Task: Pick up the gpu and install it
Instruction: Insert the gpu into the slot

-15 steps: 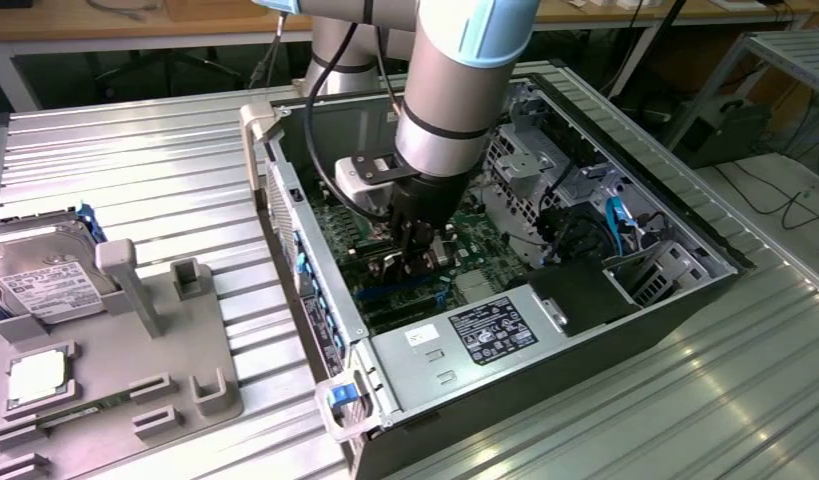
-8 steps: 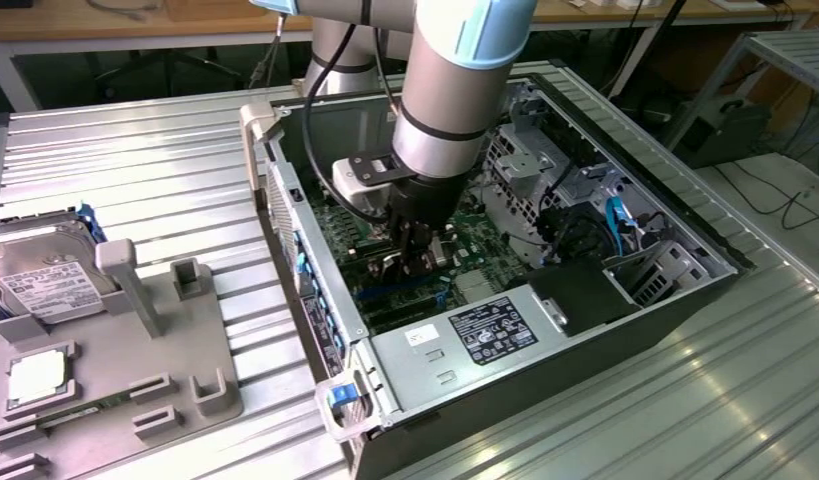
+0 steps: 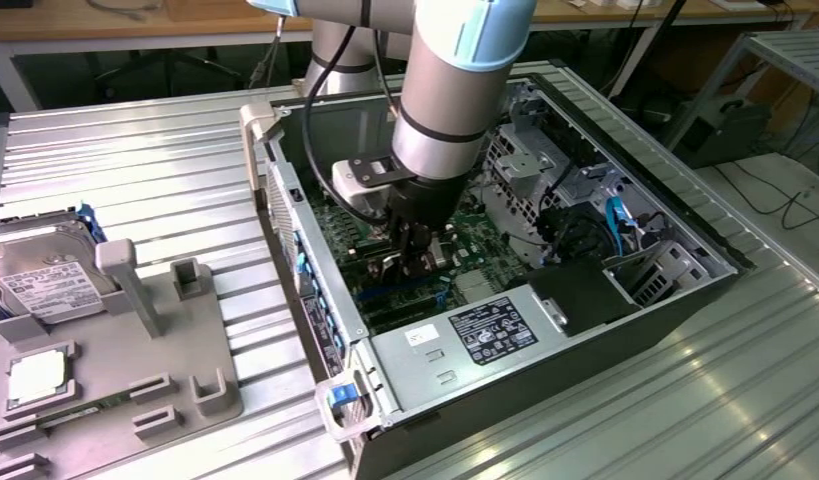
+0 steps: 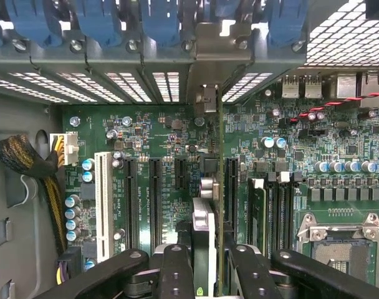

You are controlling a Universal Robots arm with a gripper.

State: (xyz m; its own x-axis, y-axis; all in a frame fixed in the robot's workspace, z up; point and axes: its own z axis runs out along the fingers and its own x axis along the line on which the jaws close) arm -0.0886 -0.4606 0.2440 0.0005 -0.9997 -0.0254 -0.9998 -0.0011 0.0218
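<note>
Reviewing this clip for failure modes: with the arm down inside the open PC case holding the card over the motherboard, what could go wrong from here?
1. The gpu, seen edge-on in the gripper, could sit off the slot line; pressing might then jam it or stress the motherboard.
2. Its silver bracket lies close to the case's rear slot openings and could catch there.
3. The gripper works close among the neighbouring black slots, so a slip could knock board components.

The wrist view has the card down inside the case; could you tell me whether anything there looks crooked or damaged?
Nothing stands out. The gpu stands edge-on between the pincer fingers, upright and in line with the motherboard slots, its bracket end at the rear slot covers. No visible bent parts or loose pieces. Whether it is fully seated cannot be told.
</note>
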